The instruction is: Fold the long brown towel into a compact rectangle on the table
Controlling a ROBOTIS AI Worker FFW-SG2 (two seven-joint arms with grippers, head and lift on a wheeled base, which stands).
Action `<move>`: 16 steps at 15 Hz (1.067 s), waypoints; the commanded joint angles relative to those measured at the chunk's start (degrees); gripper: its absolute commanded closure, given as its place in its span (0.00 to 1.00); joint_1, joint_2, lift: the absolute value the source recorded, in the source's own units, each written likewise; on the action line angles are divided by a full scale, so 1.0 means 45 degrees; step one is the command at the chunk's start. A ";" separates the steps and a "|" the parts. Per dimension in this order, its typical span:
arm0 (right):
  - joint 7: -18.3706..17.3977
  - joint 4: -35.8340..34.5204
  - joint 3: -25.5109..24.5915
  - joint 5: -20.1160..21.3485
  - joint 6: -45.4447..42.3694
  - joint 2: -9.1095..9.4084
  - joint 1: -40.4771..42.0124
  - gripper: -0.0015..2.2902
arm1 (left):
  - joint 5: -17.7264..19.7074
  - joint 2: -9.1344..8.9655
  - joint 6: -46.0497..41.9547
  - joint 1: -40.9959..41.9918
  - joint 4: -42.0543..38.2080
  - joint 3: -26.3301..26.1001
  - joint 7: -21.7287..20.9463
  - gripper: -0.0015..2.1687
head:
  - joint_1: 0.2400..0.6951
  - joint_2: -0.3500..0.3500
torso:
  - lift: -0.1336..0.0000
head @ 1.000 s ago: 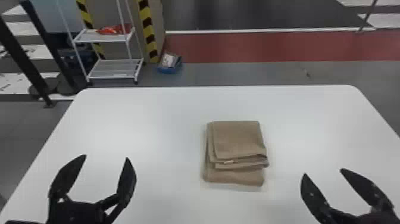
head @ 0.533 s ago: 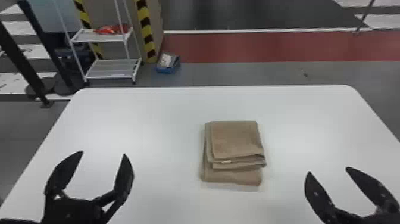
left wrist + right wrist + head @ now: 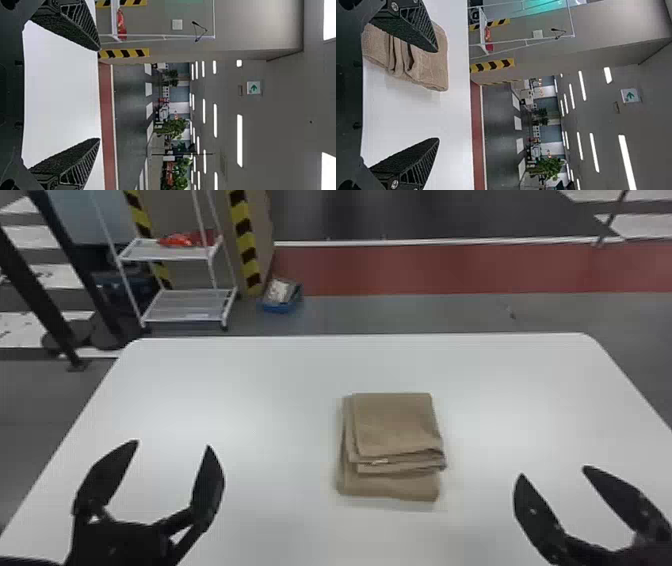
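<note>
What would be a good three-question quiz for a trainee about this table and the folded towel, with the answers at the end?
1. Multiple choice: What colour is the table under the folded brown towel?
a) Black
b) White
c) Red

2. True or false: The left end effector is shut on the towel.

3. Fill in the blank, using "apart" or "together": The fingertips of the right end effector stand ____.

Key: 1. b; 2. false; 3. apart
</note>
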 commanded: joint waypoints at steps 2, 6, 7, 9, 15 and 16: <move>-0.0002 -0.0104 -0.0027 -0.0102 0.0003 -0.0021 0.0050 0.05 | -0.0013 0.0027 0.0000 0.0020 -0.0081 -0.0018 -0.0006 0.04 | 1.00 0.56 | 0.08; -0.0002 -0.0124 0.0012 -0.0102 0.0003 -0.0021 0.0050 0.05 | -0.0013 0.0027 0.0039 0.0137 -0.0198 0.0080 0.0013 0.04 | 1.00 0.56 | 0.08; -0.0002 -0.0124 -0.0007 -0.0141 -0.0036 -0.0002 0.0069 0.05 | -0.0013 0.0046 0.0039 0.0176 -0.0198 0.0080 0.0052 0.04 | 1.00 0.56 | 0.08; 0.0018 -0.0202 -0.0007 -0.0102 -0.0036 0.0018 0.0128 0.05 | -0.0013 0.0046 0.0039 0.0176 -0.0198 0.0080 0.0052 0.04 | 1.00 0.57 | 0.08; 0.0038 -0.0222 0.0130 0.0055 -0.0661 0.0115 0.0225 0.05 | 0.0084 0.0085 0.0039 0.0235 -0.0315 0.0080 -0.0026 0.04 | 1.00 0.57 | 0.08; 0.0038 -0.0241 0.0169 0.0074 -0.0701 0.0115 0.0225 0.05 | 0.0084 0.0085 0.0039 0.0254 -0.0315 0.0080 -0.0026 0.04 | 1.00 0.57 | 0.08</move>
